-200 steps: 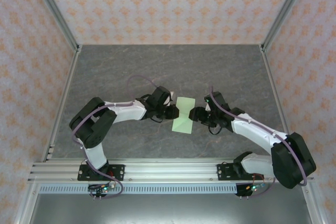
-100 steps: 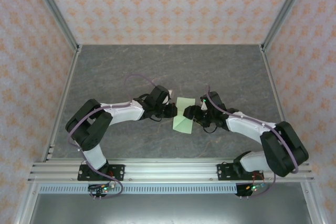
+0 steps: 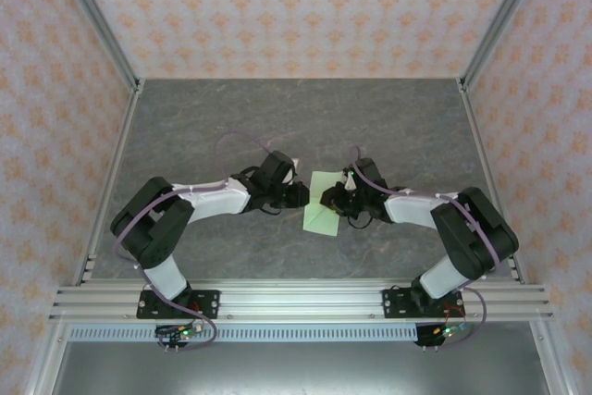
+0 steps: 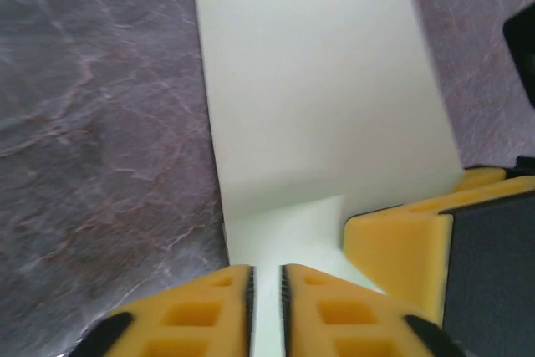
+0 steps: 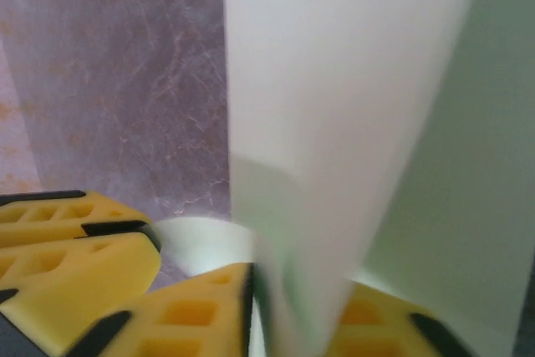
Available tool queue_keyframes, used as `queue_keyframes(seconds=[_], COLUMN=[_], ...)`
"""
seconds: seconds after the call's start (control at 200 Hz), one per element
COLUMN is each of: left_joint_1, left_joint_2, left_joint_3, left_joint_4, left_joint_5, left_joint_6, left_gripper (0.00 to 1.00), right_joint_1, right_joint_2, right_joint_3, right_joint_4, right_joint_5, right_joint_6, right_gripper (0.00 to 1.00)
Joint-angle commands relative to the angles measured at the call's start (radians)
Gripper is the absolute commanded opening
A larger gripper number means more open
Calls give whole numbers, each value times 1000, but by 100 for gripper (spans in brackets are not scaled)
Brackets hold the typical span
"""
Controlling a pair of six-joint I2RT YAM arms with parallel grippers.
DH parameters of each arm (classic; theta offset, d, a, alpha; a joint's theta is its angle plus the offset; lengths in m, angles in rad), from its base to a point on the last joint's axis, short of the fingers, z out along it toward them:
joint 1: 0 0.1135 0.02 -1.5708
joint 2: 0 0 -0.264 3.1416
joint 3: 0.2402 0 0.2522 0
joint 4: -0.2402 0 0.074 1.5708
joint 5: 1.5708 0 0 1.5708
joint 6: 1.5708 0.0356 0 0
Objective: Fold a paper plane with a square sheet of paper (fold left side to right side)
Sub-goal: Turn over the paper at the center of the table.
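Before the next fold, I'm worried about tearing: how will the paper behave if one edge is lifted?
Probably floppy: the paper curves upward from the right gripper instead of staying flat. Likely very light, so it could slide on the smooth table unless the left gripper pins it. Thin, so a sharp tug might tear it.

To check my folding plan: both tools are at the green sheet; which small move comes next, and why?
Probably the right tool should raise its pinched edge a little, with the left tool holding the opposite edge low: the square sheet of paper curls up there, and both tools grip it.
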Motion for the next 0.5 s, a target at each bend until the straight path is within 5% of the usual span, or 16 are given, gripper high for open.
queue_keyframes(seconds=[0.0, 0.345, 0.49], left_joint_1=[48, 184, 193], left_joint_2=[-98, -503, -636], left_joint_3=[-49, -192, -216], left_joint_4=[3, 57, 252], left_joint_5=[-5, 64, 198], left_joint_6=[-14, -116, -250], left_gripper=[31, 93, 100], right_joint_1=[-15, -176, -181], right_joint_2=[-16, -318, -443], right_joint_3=[20, 27, 94], right_joint_4=[56, 81, 146], right_joint_5=[-18, -207, -330], right_joint_6=[-16, -92, -42], right_gripper=[8, 6, 6])
